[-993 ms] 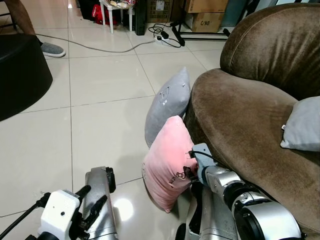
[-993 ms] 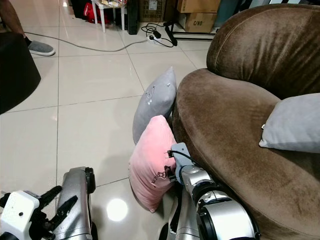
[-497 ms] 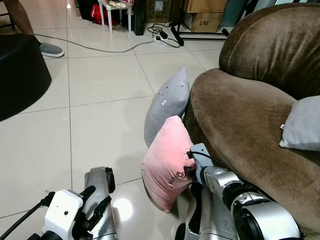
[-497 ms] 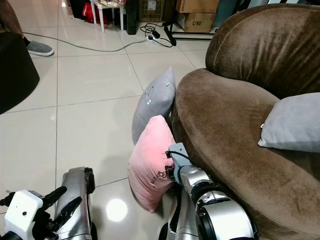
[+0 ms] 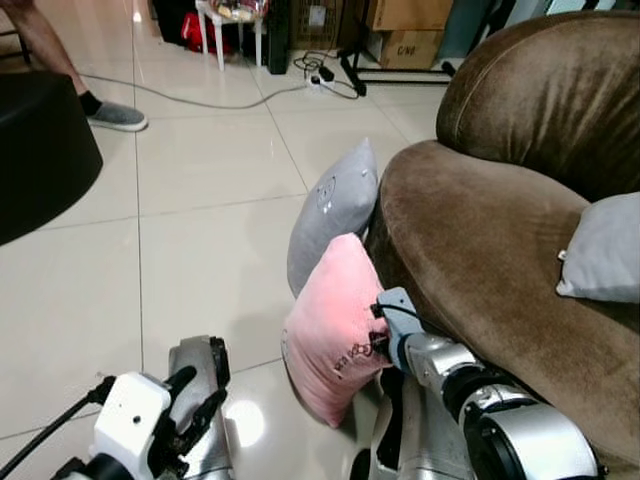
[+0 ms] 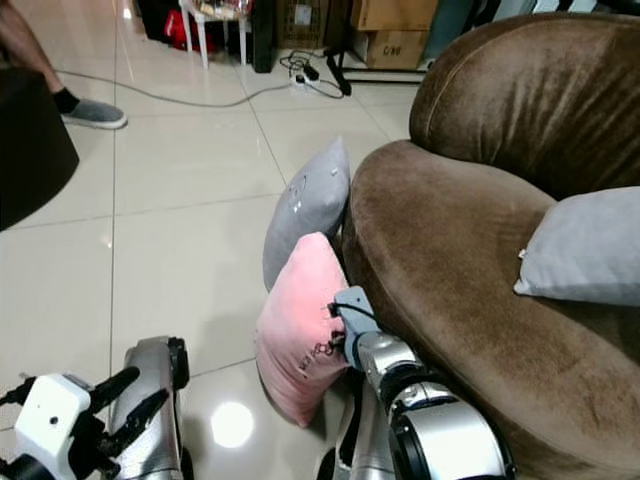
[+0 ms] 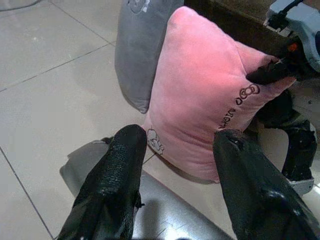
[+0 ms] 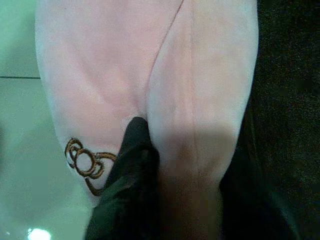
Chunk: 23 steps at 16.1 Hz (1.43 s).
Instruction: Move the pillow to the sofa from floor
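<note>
A pink pillow point(image 5: 330, 330) stands on its edge on the tiled floor, leaning against the front of the brown sofa point(image 5: 480, 230). My right gripper point(image 5: 378, 345) is shut on the pillow's edge nearest the sofa; in the right wrist view one black finger point(image 8: 135, 150) presses into the pink fabric point(image 8: 125, 75). A grey pillow point(image 5: 335, 215) leans on the sofa just behind the pink one. My left gripper point(image 5: 200, 392) hovers low over the floor to the pillow's left, open, its fingers point(image 7: 120, 170) pointing at the pink pillow point(image 7: 200, 100) without touching it.
Another grey pillow point(image 5: 600, 250) lies on the sofa seat. A black round ottoman point(image 5: 40, 140) stands at the left. A person's foot in a grey shoe point(image 5: 118, 116) is behind it. A cable point(image 5: 200, 100) and cardboard boxes point(image 5: 410, 45) are at the back.
The person's foot has stepped to the right. My right gripper keeps its hold on the pink pillow, which has tilted a little. The left arm has barely shifted.
</note>
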### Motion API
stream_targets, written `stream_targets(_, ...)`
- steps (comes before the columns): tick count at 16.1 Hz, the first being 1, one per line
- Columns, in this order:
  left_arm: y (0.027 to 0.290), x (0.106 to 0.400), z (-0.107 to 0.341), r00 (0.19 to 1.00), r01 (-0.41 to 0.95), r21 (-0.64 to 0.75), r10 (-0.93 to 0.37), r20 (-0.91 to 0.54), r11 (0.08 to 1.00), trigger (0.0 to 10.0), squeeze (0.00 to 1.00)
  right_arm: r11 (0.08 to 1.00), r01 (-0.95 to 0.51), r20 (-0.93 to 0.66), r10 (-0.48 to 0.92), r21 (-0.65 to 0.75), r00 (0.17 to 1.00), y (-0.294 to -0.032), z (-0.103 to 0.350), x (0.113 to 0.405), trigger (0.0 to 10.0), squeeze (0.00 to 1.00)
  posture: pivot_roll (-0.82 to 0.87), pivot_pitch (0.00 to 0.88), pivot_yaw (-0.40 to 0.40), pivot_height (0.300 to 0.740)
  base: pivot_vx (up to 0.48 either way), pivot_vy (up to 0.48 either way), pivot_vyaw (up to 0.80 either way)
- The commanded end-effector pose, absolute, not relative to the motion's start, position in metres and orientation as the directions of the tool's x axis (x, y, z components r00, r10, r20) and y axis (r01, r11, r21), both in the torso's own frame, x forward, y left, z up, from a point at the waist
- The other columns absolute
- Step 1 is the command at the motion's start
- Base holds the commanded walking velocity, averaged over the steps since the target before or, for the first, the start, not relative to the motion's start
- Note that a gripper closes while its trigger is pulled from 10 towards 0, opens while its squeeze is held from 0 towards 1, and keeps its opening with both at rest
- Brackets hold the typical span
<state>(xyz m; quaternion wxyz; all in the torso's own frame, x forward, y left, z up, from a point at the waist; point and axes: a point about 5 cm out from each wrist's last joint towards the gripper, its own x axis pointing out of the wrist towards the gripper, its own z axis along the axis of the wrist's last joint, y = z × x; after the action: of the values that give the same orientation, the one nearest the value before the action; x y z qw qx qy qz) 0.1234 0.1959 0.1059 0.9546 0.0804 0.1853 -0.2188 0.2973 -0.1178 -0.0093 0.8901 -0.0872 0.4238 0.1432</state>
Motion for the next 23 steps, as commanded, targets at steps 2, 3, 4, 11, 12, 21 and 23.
stream_targets(2,0.192,0.129,0.101,0.829,0.459,0.056,-0.405,-0.387,0.886,10.0,0.00,0.953,-0.303,-0.794,0.161,-0.030,0.586,-0.129,-0.014,0.292,0.0,0.00,0.09,0.015,-0.136,0.426,0.000,0.000,0.00)
stream_targets(3,0.193,0.130,0.101,0.832,0.455,0.059,-0.400,-0.385,0.889,10.0,0.00,0.949,-0.313,-0.795,0.165,-0.033,0.583,-0.129,-0.015,0.292,0.0,0.00,0.09,0.011,-0.134,0.426,0.000,0.000,0.00)
stream_targets(4,0.192,0.131,0.100,0.833,0.452,0.060,-0.397,-0.386,0.890,10.0,0.00,0.946,-0.323,-0.797,0.167,-0.038,0.581,-0.129,-0.015,0.292,0.0,0.00,0.09,0.001,-0.130,0.426,0.000,0.000,0.00)
stream_targets(11,0.193,0.151,0.109,0.886,0.391,0.108,-0.341,-0.315,0.914,10.0,0.00,0.925,-0.342,-0.651,0.363,0.165,0.667,-0.115,0.019,0.321,0.0,0.00,0.08,0.000,-0.142,0.426,0.000,0.000,0.00)
stream_targets(12,0.196,0.158,0.112,0.906,0.356,0.123,-0.310,-0.288,0.926,10.0,0.00,0.913,-0.343,-0.611,0.402,0.219,0.682,-0.116,0.028,0.327,0.0,0.00,0.08,0.000,-0.138,0.426,0.000,0.000,0.00)
stream_targets(21,0.211,0.208,0.137,0.998,-0.018,0.194,0.028,-0.051,0.981,10.0,0.00,0.842,-0.363,-0.234,0.477,0.400,0.847,-0.140,0.097,0.285,10.0,0.00,0.04,0.000,-0.094,0.426,0.000,0.000,0.00)
stream_targets(23,0.211,0.211,0.150,0.999,-0.037,0.237,0.037,0.003,0.971,10.0,0.00,0.832,-0.413,0.004,0.443,0.370,0.896,-0.139,0.157,0.288,10.0,0.00,0.03,0.000,-0.084,0.426,0.000,0.000,0.00)
